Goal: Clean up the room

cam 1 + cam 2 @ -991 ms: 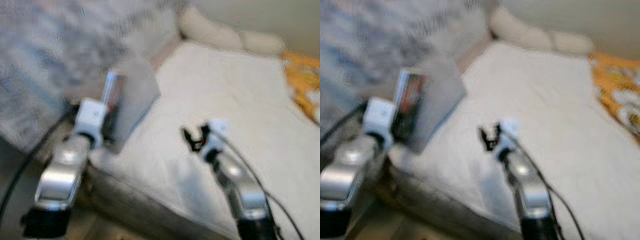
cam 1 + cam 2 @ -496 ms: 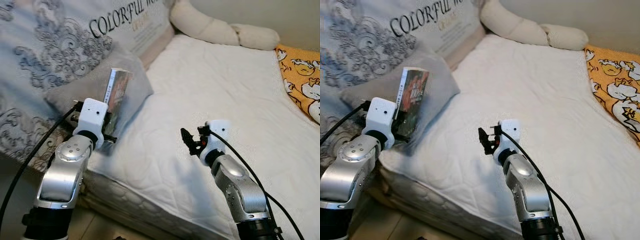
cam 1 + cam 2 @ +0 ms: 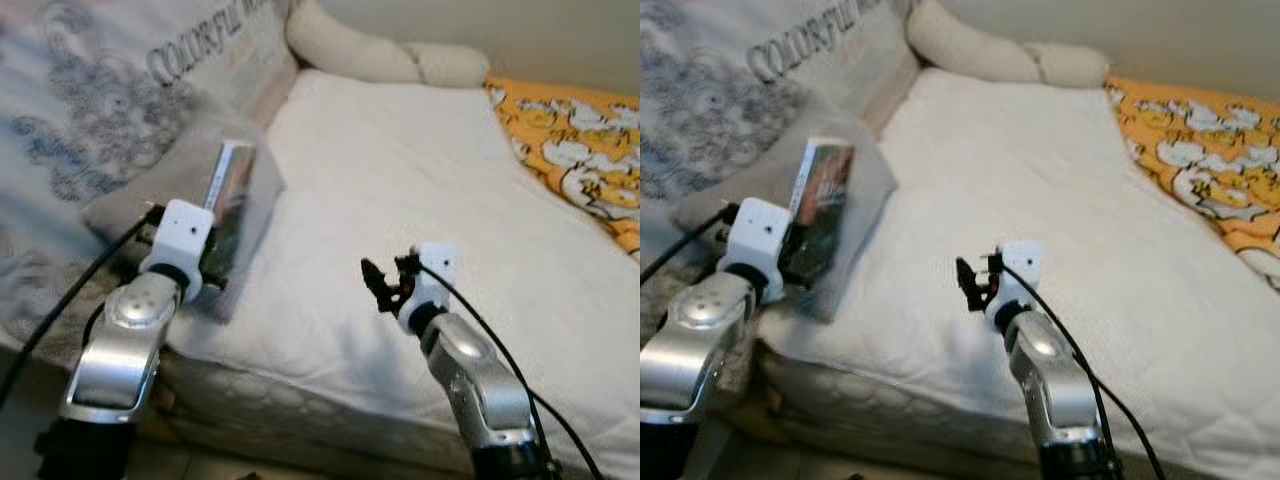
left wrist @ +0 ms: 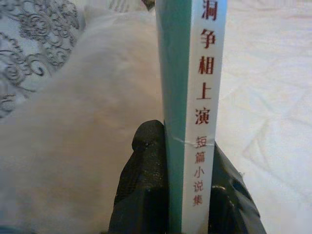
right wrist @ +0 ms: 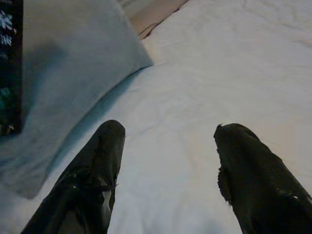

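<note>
My left gripper (image 3: 215,245) is shut on a thin book (image 3: 818,205), held upright on its edge over a grey pillow (image 3: 190,170) at the bed's left side. In the left wrist view the book's white and teal spine (image 4: 200,97) with red characters stands pinched between the two black fingers (image 4: 146,175). My right gripper (image 3: 375,285) hovers open above the white mattress (image 3: 400,180), a short way right of the book. Its two fingers (image 5: 92,175) stand wide apart with nothing between them.
A patterned grey bedcover with printed lettering (image 3: 110,90) drapes at the left. A long cream bolster (image 3: 380,60) lies along the far end of the bed. An orange patterned blanket (image 3: 580,140) covers the right side. The mattress's front edge (image 3: 300,400) runs below my arms.
The camera has swung to the right, so the bed and orange blanket sit further left in view. Both arms keep their pose, and the book stays in my left gripper.
</note>
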